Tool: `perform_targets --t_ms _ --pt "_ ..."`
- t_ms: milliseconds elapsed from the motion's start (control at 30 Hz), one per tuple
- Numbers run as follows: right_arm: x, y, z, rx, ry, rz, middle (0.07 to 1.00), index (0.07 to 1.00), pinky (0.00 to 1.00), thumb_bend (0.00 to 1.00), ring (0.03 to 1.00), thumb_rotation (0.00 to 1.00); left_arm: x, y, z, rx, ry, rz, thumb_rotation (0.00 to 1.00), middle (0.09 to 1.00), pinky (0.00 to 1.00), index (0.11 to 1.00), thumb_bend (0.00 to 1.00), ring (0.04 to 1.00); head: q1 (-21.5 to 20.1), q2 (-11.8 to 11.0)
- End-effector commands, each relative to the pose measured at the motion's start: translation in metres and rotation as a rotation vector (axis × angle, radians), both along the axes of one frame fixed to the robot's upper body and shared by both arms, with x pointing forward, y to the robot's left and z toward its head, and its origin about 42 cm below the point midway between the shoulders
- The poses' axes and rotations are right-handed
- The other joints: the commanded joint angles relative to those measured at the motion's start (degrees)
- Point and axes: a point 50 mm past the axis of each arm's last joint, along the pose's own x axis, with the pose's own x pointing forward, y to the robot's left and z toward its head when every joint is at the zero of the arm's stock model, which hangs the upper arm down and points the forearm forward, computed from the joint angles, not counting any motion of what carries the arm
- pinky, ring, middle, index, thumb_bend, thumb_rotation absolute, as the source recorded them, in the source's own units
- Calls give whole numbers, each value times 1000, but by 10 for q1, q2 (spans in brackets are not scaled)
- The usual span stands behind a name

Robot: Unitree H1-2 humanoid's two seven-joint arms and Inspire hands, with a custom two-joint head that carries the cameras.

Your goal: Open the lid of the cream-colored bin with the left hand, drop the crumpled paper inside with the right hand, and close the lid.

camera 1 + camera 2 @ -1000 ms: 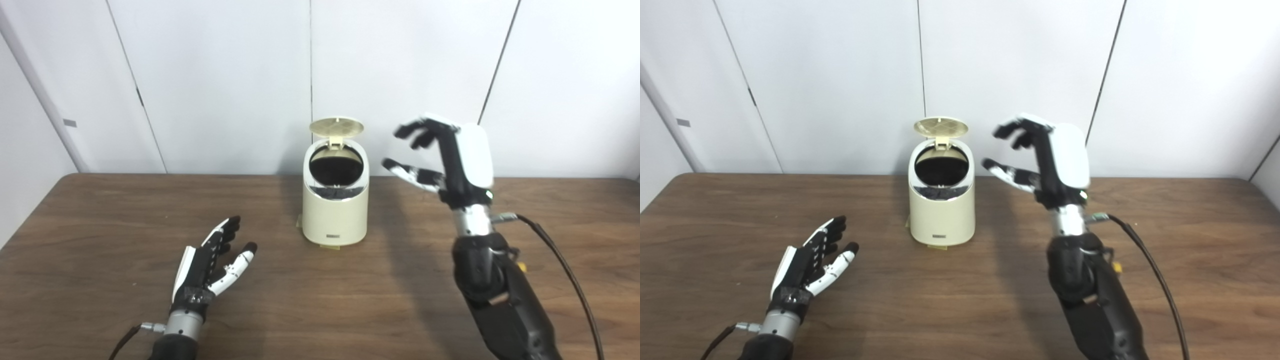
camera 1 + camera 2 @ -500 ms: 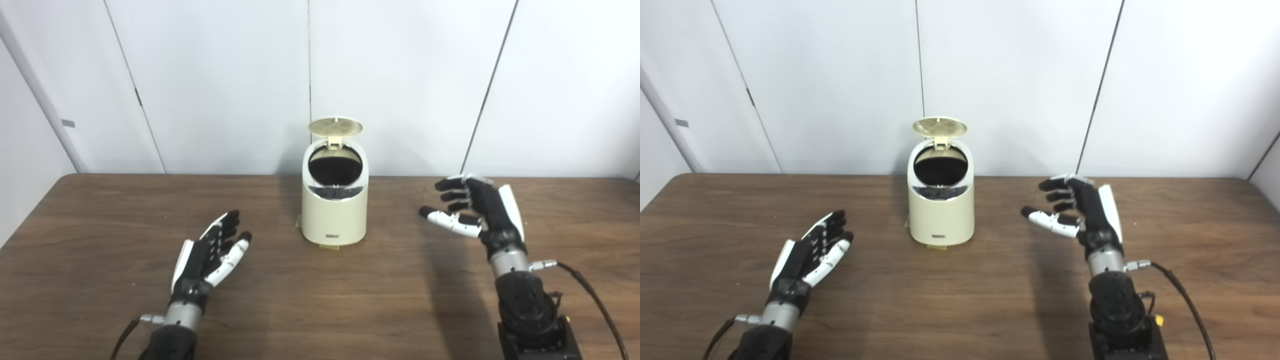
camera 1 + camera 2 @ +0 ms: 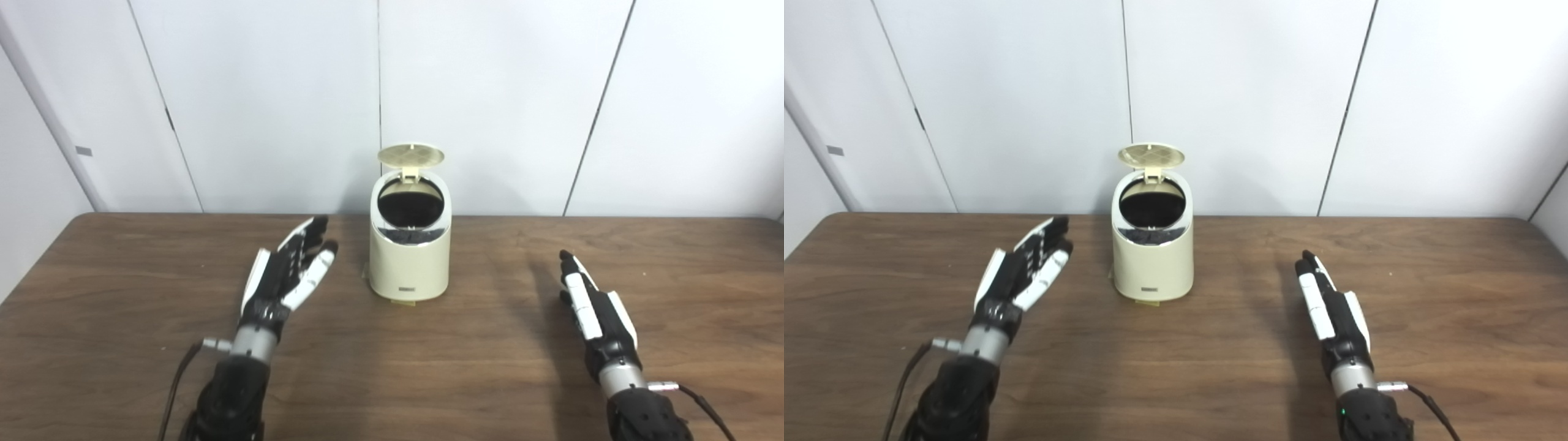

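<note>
Near the tabletop's front edge, the right hand lies low on the right side, empty, its fingers stretched flat and pointing away, while the left hand hovers a little farther in on the left, empty too, fingers spread and angled toward the bin. Farther back, close to the middle of the far edge, the cream-colored bin stands upright between both hands with its lid raised; its dark inside hides any crumpled paper.
</note>
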Motion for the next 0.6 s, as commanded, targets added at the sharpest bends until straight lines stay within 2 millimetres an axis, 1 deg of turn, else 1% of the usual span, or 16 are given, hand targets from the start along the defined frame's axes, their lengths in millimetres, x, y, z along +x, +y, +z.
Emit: perform_targets --t_ms 0,133,300,467,567 --pt "4 -1 11 12 -76 -5 986 950 947 637 962 979 10 -5 35 35 -131 -13 662 881 864 895 521 890 0 -1" --pt "1 0 4 45 -75 -9 973 947 948 643 954 969 19 -8 55 52 -187 -25 644 866 855 880 522 873 2 -7" --pt "-1 1 -4 77 -72 -16 963 942 953 649 946 965 30 -8 76 45 -230 -37 638 876 857 892 504 875 4 -13" --pt "-4 3 -10 99 -69 -22 956 935 935 651 942 969 48 -12 108 75 -298 -41 632 878 846 893 497 877 5 -17" --pt "-5 5 -12 110 -65 -28 956 929 935 660 942 971 61 -16 122 109 -310 -51 640 873 845 882 505 877 5 -19"
